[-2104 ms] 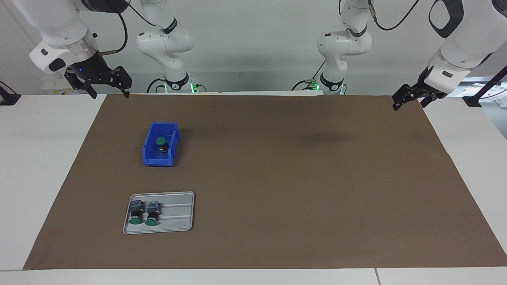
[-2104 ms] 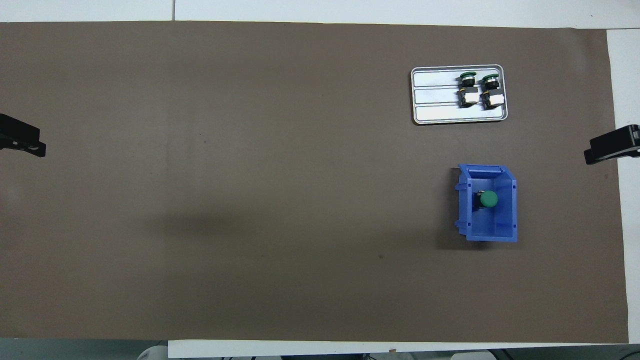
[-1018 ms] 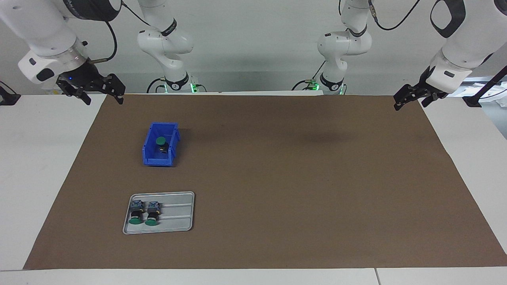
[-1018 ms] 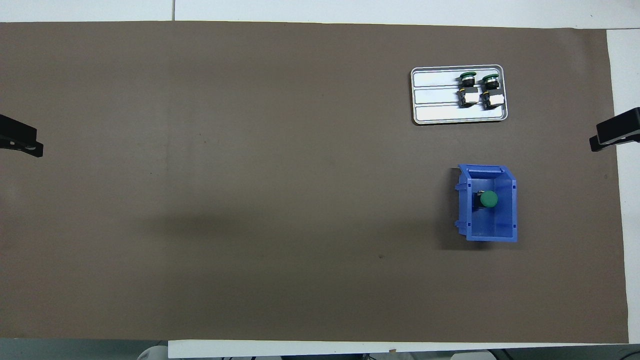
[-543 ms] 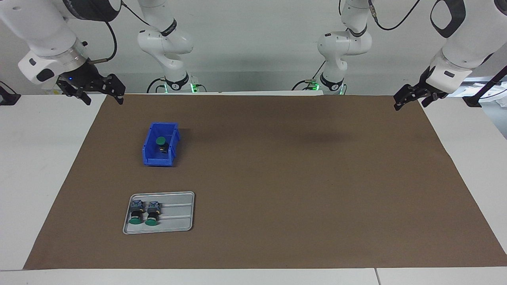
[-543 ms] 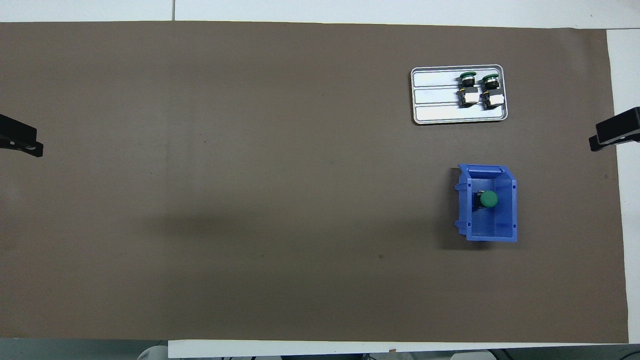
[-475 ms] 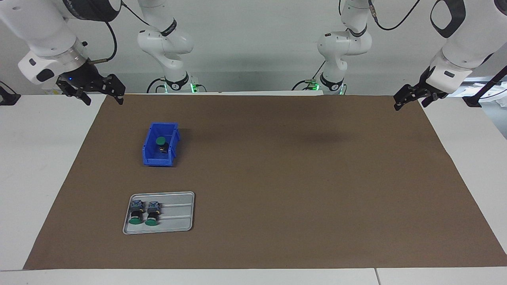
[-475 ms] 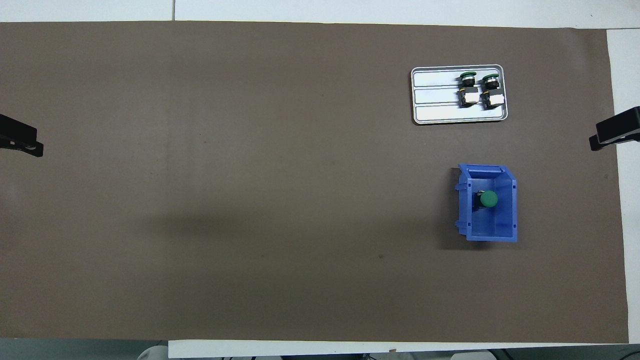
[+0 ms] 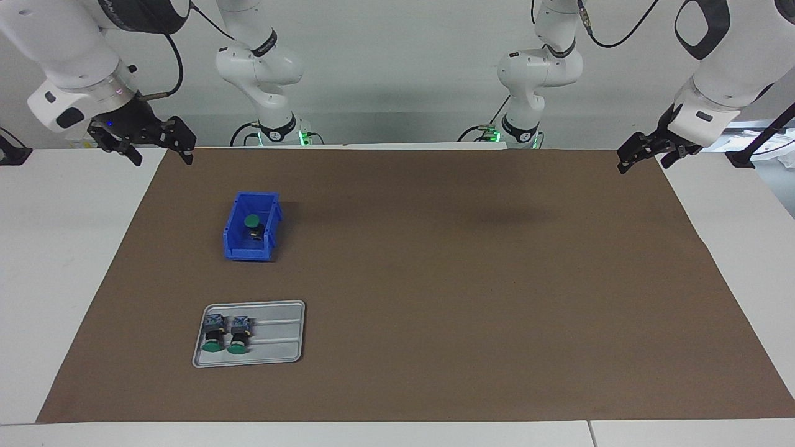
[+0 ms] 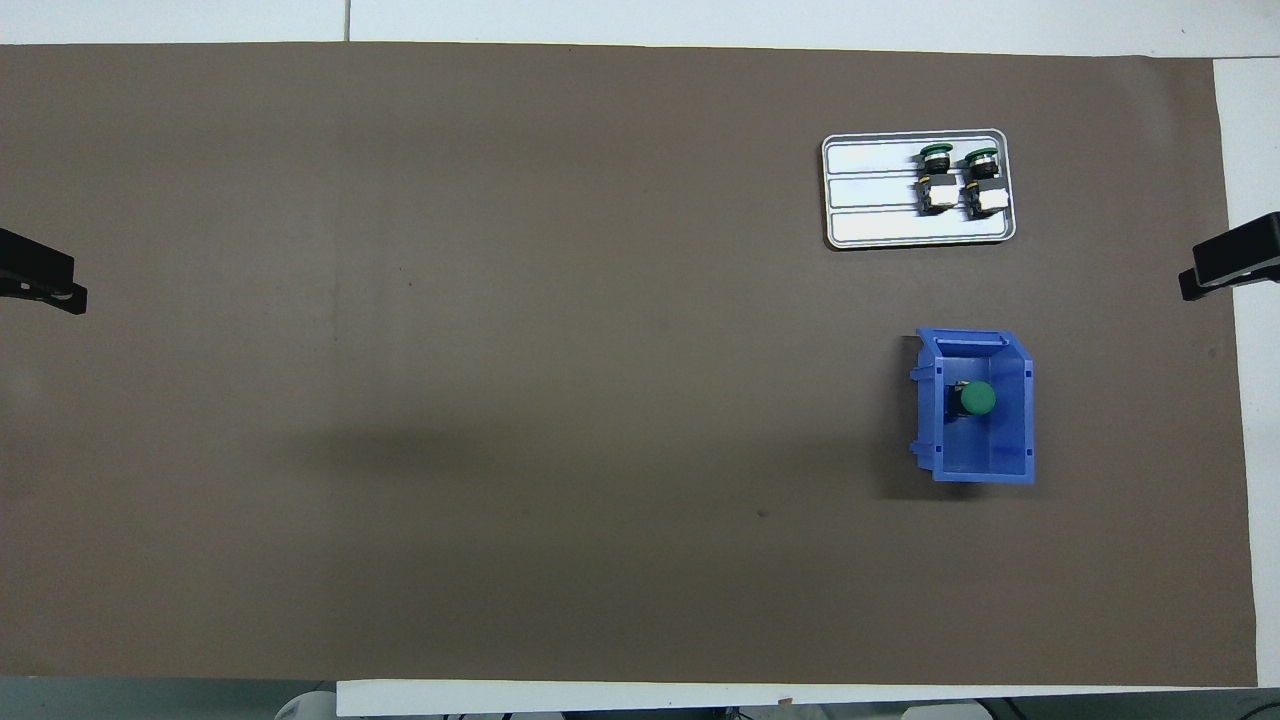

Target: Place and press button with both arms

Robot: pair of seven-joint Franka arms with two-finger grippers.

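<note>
One green-capped button (image 9: 251, 221) (image 10: 977, 398) stands upright inside a blue bin (image 9: 245, 251) (image 10: 985, 462) toward the right arm's end of the table. Farther from the robots, two more buttons (image 9: 215, 335) (image 9: 238, 335) (image 10: 935, 176) (image 10: 981, 178) lie on their sides on a silver tray (image 9: 279, 341) (image 10: 870, 190). My right gripper (image 9: 163, 155) (image 10: 1230, 265) hangs open and empty over the mat's side edge at its own end. My left gripper (image 9: 643, 162) (image 10: 40, 280) hangs open and empty over the mat's side edge at the left arm's end. Neither gripper touches anything.
A brown mat (image 9: 435, 279) (image 10: 500, 350) covers most of the white table (image 9: 62, 248). Bin and tray both sit near the right arm's end. Both arm bases stand at the table's robot edge.
About two seconds ago my right gripper shifted slightly, then stayed still for the last second. The left gripper has barely moved.
</note>
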